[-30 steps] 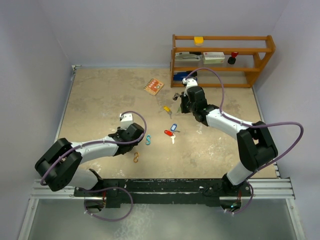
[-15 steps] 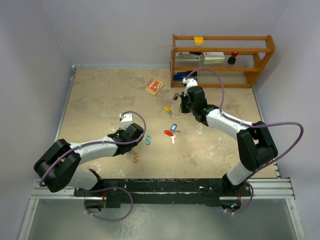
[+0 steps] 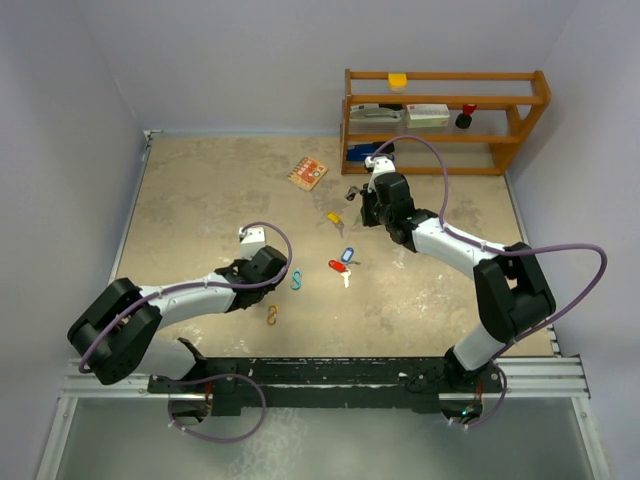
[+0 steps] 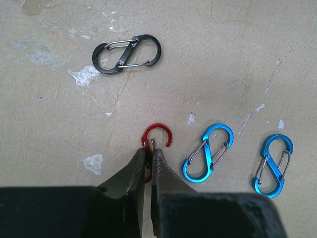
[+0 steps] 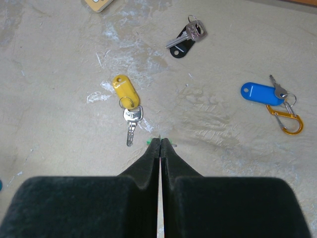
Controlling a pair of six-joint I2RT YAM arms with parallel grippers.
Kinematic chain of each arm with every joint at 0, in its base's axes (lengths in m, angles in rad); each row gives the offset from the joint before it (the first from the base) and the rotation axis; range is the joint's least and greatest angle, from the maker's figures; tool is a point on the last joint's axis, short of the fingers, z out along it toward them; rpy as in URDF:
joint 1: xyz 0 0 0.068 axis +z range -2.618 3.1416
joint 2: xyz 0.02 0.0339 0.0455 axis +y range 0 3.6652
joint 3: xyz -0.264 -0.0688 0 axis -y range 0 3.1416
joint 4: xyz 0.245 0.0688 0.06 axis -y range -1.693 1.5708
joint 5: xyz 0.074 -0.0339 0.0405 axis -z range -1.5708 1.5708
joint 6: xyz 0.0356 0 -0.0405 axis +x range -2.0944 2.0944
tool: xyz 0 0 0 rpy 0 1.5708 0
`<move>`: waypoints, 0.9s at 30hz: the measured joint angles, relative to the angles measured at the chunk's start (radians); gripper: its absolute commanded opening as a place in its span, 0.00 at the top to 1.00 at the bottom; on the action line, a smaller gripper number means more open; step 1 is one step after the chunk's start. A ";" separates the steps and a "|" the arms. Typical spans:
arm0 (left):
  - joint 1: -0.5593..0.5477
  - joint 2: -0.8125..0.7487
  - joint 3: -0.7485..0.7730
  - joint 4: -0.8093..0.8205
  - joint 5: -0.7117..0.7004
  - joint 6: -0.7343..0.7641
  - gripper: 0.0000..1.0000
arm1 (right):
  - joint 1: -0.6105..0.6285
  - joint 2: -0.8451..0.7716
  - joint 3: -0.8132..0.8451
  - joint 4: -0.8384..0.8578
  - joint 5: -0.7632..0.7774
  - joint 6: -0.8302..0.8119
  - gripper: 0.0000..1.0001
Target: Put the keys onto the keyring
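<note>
In the left wrist view my left gripper [image 4: 147, 148] is shut on a red wire S-clip [image 4: 159, 133] lying on the table; its upper loop sticks out past the tips. In the right wrist view my right gripper [image 5: 160, 141] is shut low over the table, with a thin metal ring and slivers of a green tag [image 5: 148, 143] showing at the tips. A yellow-tagged key [image 5: 127, 101] lies just left of the tips. A black-tagged key [image 5: 184, 40] lies farther off, and a blue-tagged key [image 5: 262, 92] lies to the right. From above, red-tagged [image 3: 338, 266] and blue-tagged [image 3: 347, 255] keys lie between the grippers.
A black clip [image 4: 127, 54] and two blue clips [image 4: 208, 152] [image 4: 274, 164] lie near the left gripper. An orange clip [image 5: 286, 119] lies by the blue-tagged key. A wooden shelf [image 3: 445, 120] stands at the back right, with a small patterned object to the left of it.
</note>
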 measured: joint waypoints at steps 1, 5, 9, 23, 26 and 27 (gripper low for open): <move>0.000 0.000 0.000 0.000 0.000 0.000 1.00 | 0.000 0.000 0.000 0.000 0.000 0.000 1.00; 0.001 -0.001 0.001 0.000 0.000 0.018 1.00 | 0.000 0.000 0.000 0.000 -0.002 -0.002 1.00; 0.001 -0.032 0.013 -0.004 0.000 0.048 1.00 | 0.003 0.000 0.000 0.000 -0.021 -0.006 1.00; 0.001 0.066 0.348 0.058 0.103 0.210 1.00 | 0.123 0.000 0.004 0.000 -0.089 -0.090 1.00; 0.001 0.116 0.384 0.079 0.140 0.231 1.00 | 0.144 0.000 0.005 0.002 -0.124 -0.116 1.00; 0.001 0.128 0.389 0.084 0.152 0.234 1.00 | 0.148 0.000 0.005 0.004 -0.137 -0.124 1.00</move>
